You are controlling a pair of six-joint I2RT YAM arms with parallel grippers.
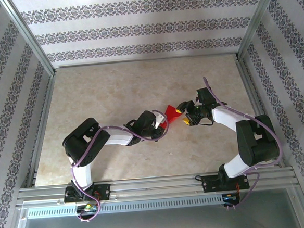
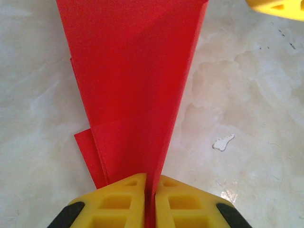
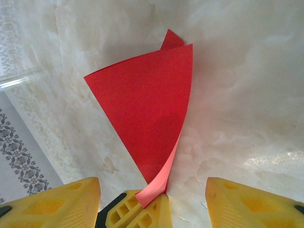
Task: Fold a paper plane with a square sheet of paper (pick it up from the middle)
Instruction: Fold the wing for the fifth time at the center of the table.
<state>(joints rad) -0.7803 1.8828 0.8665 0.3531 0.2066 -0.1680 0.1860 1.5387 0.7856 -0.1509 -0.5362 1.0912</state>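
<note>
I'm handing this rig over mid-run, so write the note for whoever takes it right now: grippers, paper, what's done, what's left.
Left gripper: shut on the narrow end of the thin bright red folded paper sheet.
Right gripper: open, its fingers apart from the paper.
Paper: a layered, tapering wedge over the middle of the pale marble-look table, between the arms.
Done: picked up, several folds made.
Left: likely the last folds into a plane; how far along is unclear.

Paper plane [image 1: 170, 112] lies between left hand [image 2: 151, 186], right hand [image 1: 182, 116].
</note>
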